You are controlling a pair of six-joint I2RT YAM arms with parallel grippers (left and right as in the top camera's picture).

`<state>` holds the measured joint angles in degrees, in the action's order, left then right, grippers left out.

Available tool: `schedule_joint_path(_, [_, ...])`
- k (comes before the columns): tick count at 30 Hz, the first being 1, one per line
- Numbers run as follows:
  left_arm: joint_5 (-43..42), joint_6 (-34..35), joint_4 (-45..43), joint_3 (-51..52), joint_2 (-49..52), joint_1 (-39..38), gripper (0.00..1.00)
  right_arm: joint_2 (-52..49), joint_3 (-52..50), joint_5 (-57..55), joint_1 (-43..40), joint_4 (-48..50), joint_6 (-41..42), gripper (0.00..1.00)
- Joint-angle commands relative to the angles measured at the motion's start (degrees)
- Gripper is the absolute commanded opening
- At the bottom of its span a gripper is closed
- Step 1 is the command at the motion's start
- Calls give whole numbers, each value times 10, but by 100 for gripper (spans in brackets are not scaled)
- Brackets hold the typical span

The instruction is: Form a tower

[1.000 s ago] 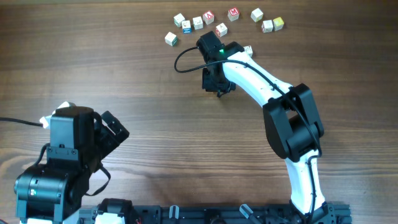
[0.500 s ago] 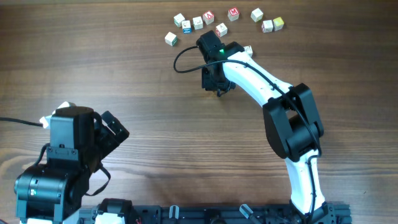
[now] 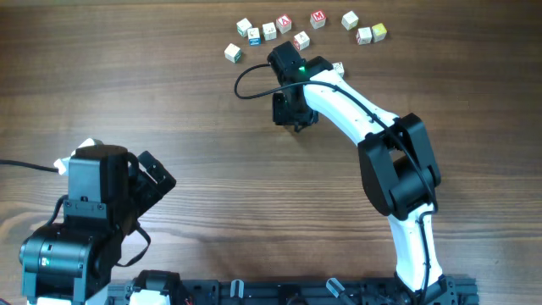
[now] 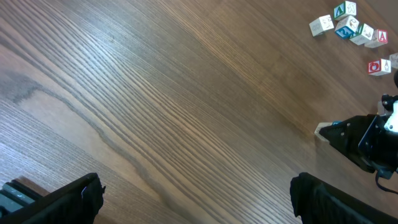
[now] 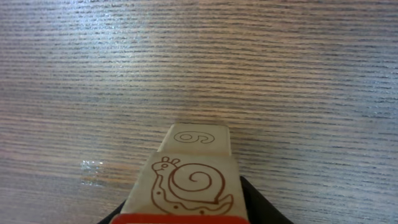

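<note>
Only slightly has the right gripper (image 3: 293,112) edged sideways over the bench (image 3: 152,93). It hangs low, probably to set the tower (image 5: 191,180) down squarely. The tower stands directly between its fingers, though I cannot tell whether they grip it or have let go. The left gripper (image 4: 193,199) gapes wide, well apart.

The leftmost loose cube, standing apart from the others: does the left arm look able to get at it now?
Probably yes. Only bare table lies between the leftmost loose cube and the open left fingers, and the right arm stands off to its right. Whether the reach suffices is unclear.
</note>
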<state>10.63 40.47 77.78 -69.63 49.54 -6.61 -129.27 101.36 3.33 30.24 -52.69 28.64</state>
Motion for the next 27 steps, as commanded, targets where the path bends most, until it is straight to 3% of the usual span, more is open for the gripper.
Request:
schedule_joint_path(1, [-1,7,-1,3,0,4,100,-25,-1,-7,2,-5,0,50])
schedule_joint_path(6, [-1,7,-1,3,0,4,100,-23,12,-7,2,-11,-2,72])
schedule_joint_path(17, [-1,7,-1,3,0,4,100,80,41,-17,2,-41,-38,89])
schedule_joint_path(19, [-1,7,-1,3,0,4,100,104,44,-23,2,-39,-69,97])
schedule_joint_path(23, [-1,7,-1,3,0,4,100,108,43,-22,6,-45,38,98])
schedule_joint_path(27, [-1,7,-1,3,0,4,100,80,43,-49,22,-45,63,94])
